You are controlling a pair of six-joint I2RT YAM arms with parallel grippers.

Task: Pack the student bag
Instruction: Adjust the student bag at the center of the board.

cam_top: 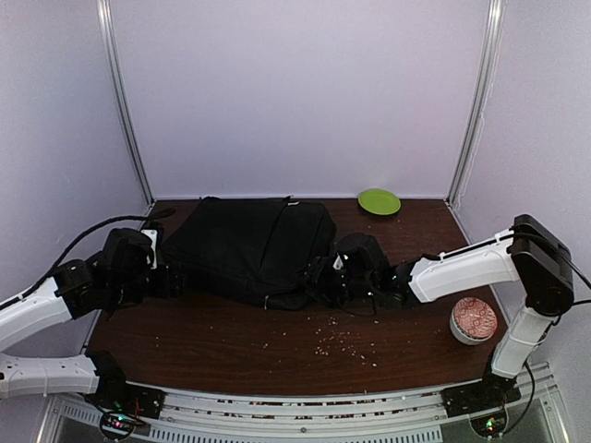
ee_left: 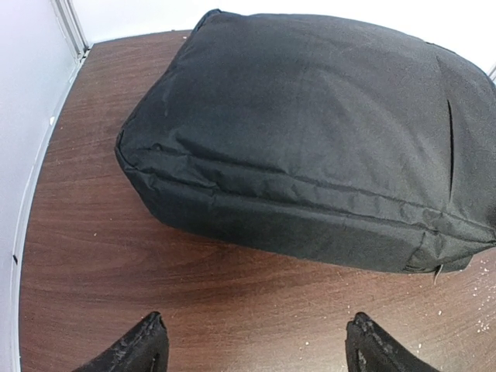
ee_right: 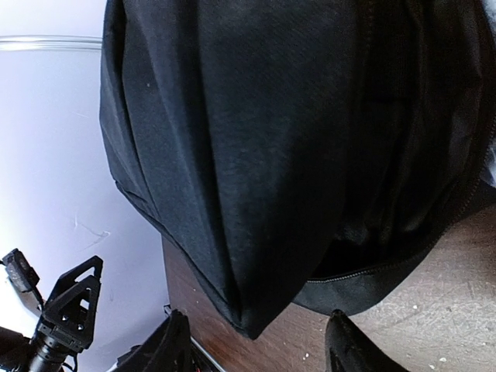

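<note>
Our student bag [cam_top: 249, 247] lies flat on the table [cam_top: 231, 346]. We reach in low from both sides: left gripper [ee_left: 256, 345] wide, empty, off its left end; right gripper [ee_right: 256, 329] parted astride its right edge.

A dark brown wood-grain table [cam_top: 231, 351] fills the booth. Plain pale lilac walls [cam_top: 295, 92] rise behind and beside the table, with silver posts [cam_top: 125, 101] at its far corners. The light is soft and even.

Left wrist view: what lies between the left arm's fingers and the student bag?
Nothing but bare brown table separates the left fingers from the student bag; the left wrist view shows this plainly.
</note>
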